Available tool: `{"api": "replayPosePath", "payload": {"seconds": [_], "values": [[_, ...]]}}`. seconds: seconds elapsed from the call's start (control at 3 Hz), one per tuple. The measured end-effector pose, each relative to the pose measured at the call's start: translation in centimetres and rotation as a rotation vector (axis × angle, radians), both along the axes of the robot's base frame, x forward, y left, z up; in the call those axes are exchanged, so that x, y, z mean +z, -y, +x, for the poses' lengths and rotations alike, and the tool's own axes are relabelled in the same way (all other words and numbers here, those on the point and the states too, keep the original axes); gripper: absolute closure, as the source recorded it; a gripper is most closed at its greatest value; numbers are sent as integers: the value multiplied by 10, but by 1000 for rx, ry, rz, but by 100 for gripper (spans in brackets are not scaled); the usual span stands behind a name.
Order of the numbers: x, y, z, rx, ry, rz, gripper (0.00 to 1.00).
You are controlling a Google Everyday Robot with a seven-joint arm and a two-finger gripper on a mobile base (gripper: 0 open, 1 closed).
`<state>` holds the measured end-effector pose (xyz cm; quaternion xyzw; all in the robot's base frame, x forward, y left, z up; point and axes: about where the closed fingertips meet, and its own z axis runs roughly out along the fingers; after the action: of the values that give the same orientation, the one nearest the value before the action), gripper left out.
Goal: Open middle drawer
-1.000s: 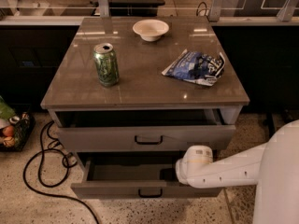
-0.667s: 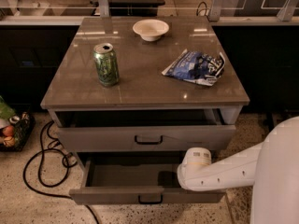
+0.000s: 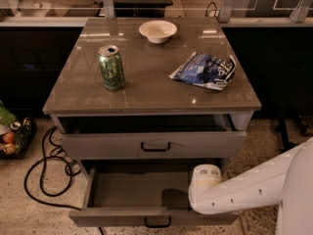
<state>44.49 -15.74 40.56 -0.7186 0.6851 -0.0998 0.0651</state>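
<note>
The middle drawer (image 3: 146,218) is the grey drawer pulled well out of the cabinet. Its wide shallow tray (image 3: 132,190) is open to view and its small black loop handle (image 3: 157,223) sits at the bottom edge of the picture. My white arm (image 3: 244,190) comes in from the right and ends in a white wrist (image 3: 208,187) over the drawer's right front corner. My gripper (image 3: 175,199) is hidden beneath the wrist, and a dark shadow lies left of the wrist, inside the tray just behind the drawer front.
The drawer above (image 3: 154,145) is slightly ajar with its black handle (image 3: 155,146). On the cabinet top (image 3: 146,89) stand a green can (image 3: 111,67), a white bowl (image 3: 157,31) and a blue snack bag (image 3: 204,70). Black cables (image 3: 46,173) lie on the floor at left.
The middle drawer has slid further out toward the camera, showing more of its tray. My wrist has moved with it, toward the camera.
</note>
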Motion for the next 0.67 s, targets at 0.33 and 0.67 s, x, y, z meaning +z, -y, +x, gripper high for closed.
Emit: {"api": "replayPosePath", "payload": {"seconds": [0.33, 0.67], "values": [[0, 6, -31, -26, -40, -30, 100], [-5, 8, -58, -42, -88, -40, 100]]}}
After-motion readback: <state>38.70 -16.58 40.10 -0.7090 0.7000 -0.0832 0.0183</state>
